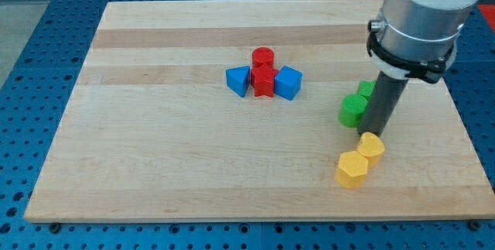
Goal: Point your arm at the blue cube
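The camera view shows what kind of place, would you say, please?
Probably a robotics lab bench: a wooden board lies on a blue perforated table, small coloured blocks such as the blue cube sit on it, and my tip rests beside the green blocks.

Blue blocks (238, 80) two; red blocks (264, 83) two; green blocks (353, 110) two; yellow blocks (352, 169) two.

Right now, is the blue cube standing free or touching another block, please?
Touching: the blue cube sits pressed against the red star-shaped block on its left. My tip is far right.
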Action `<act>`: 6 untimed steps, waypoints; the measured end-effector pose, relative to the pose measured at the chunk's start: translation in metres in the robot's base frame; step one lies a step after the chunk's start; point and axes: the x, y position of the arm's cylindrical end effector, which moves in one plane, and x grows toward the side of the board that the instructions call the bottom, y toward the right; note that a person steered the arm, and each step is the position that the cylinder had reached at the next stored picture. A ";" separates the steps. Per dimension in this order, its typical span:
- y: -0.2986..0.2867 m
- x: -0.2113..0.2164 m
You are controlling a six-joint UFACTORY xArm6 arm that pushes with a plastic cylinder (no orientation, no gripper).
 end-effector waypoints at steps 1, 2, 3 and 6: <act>-0.011 0.000; -0.024 0.000; -0.040 0.000; -0.085 -0.036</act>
